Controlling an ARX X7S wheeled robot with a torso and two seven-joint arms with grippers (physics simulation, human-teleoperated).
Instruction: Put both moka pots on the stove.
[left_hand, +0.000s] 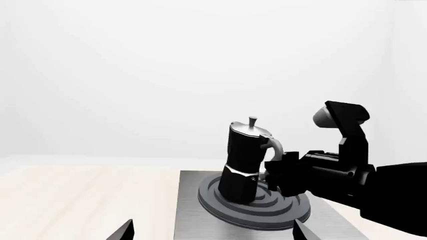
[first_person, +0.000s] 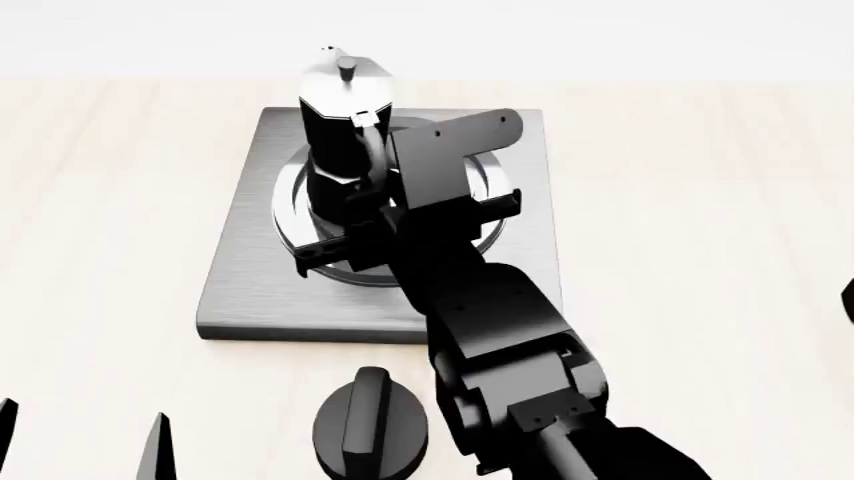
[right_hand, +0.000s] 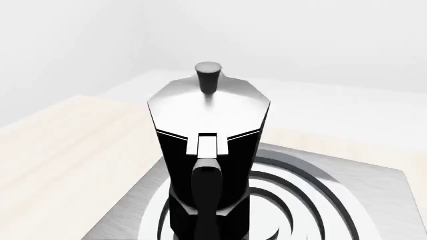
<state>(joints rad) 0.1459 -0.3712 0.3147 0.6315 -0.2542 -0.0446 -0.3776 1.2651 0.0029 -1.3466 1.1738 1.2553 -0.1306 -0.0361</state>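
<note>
A pale wooden table carries the stove, a square grey metal plate with a raised round burner. One moka pot stands on the burner's left part, its silvery lid and small knob uppermost. The right arm reaches in from the lower right, and its right pincer sits at the pot's near side (the arm hides whether the fingers grip it). Near the stove's front edge lies a round black dial knob. Two dark tips of the left pincer show at the lower left, apart from each other.

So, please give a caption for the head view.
Right gripper at moka pot on the stove.
</note>
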